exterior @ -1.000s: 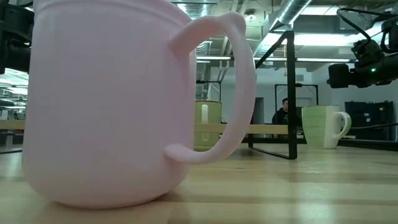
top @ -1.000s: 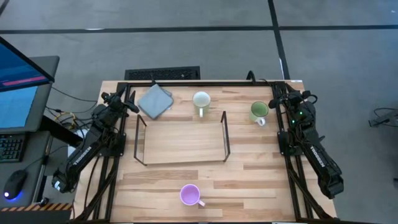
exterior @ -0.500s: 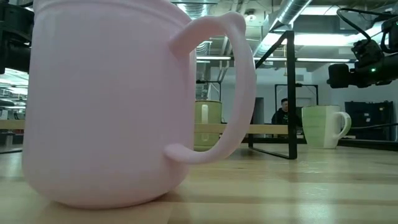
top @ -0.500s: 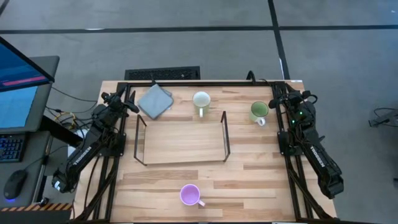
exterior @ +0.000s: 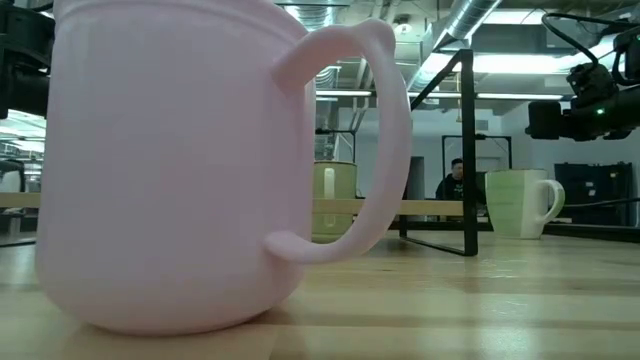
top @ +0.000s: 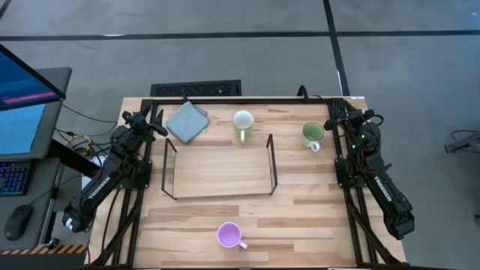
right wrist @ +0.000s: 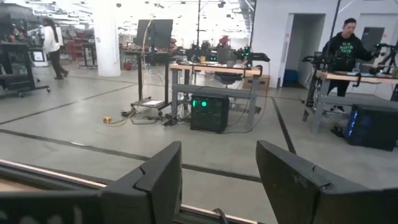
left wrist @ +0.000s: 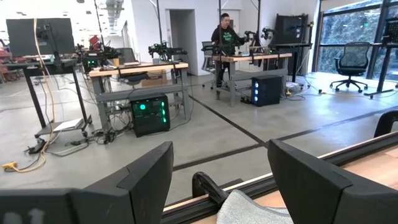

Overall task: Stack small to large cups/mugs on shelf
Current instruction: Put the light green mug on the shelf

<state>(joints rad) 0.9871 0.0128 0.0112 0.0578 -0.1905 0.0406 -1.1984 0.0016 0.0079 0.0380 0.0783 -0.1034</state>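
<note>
Shelf (top: 217,166) standing bare on the surface (top: 300,202); three mugs set around it.
Cream mug (top: 242,121) just behind shelf, green mug (top: 312,134) behind-right, purple mug (top: 229,235) well in front. Left gripper (top: 155,124) and right gripper (top: 335,121) flank shelf's back corners, fingers spread, holding nothing.
</note>
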